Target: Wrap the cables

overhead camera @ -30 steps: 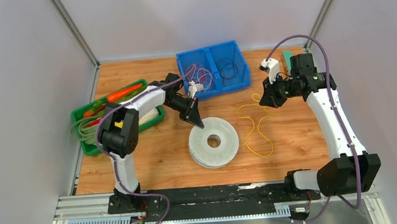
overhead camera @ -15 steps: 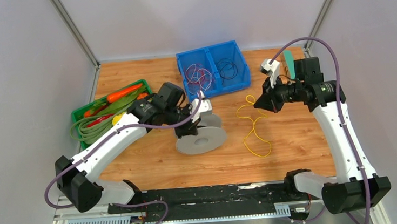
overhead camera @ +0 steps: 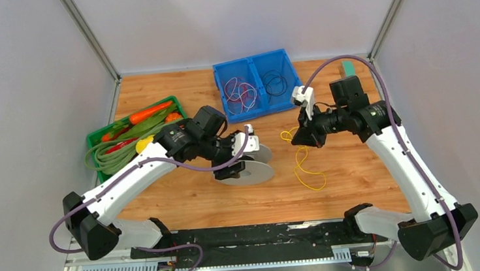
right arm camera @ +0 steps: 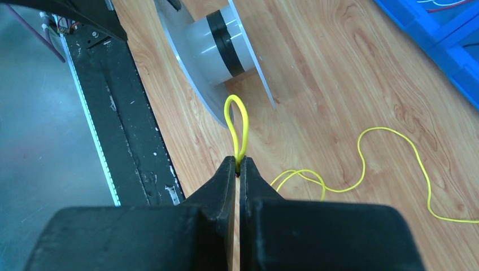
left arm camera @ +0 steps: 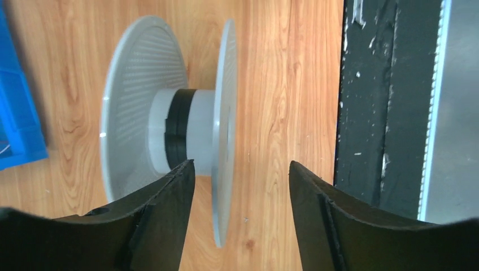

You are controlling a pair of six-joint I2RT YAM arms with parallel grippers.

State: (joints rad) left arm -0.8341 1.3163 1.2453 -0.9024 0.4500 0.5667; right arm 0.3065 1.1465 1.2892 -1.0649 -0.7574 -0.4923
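Right of the spool point(left arm camera: 147, 101), a loop of the yellow cable point(right arm camera: 234, 97) is pinched by the right pincer point(right arm camera: 238, 164), while the spool's near flange is straddled, seemingly untouched, by the spread left pincer point(left arm camera: 240, 169).

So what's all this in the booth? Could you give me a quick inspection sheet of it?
Surface: wooden table, no spills seen.
Job's things: yellow cable, a loop of it pinched up, the rest lying loose on the table; spool tipped on edge, no yellow wound on it.
Clutter: blue bin holding a wire tangle and a black wire; green tray with a carrot and greens.
Grippers: left gripper open, astride one spool flange; right gripper shut on the cable.
Cables: purple hoses loop off both arms.
Surroundings: grey walls; black rail at the near edge.
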